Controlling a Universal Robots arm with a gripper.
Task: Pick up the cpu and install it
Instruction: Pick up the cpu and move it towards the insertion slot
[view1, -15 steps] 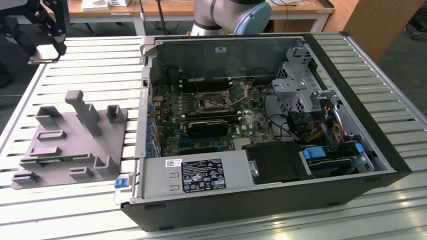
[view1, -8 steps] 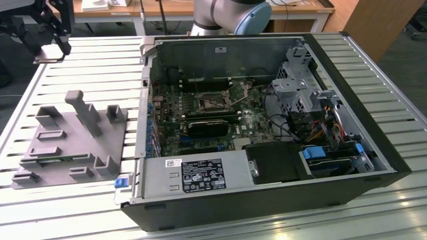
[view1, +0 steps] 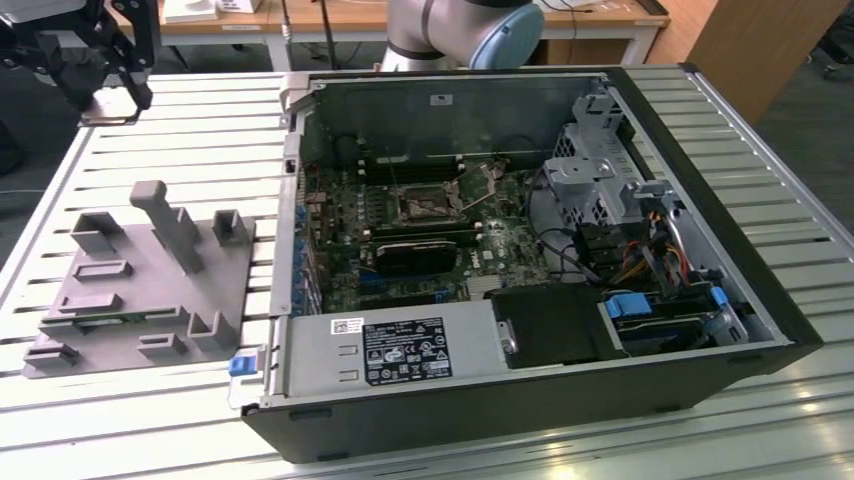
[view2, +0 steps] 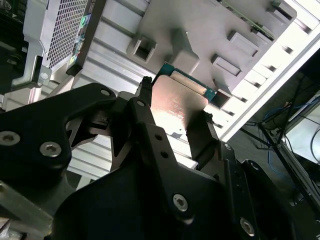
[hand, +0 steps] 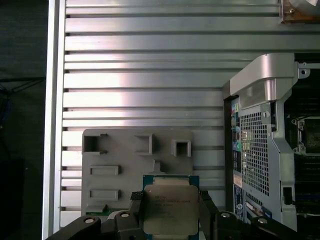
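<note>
Pinching the cpu (hand: 169, 211) by two opposite edges, the gripper (hand: 171, 201) has its fingers (hand: 136, 202) set wide against the chip, whose silvery top faces the first wrist view. In the exterior view the gripper hangs at about eleven o'clock from the grey tray (view1: 127, 295), clear of it. The open computer case (view1: 534, 250) lies at three o'clock of the tray.

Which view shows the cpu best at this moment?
The first wrist view: the cpu faces the camera, silvery top and green border plain, clamped in the gripper. The second wrist view shows it obliquely, with glare on its face. In the exterior view it is too small to tell.
</note>
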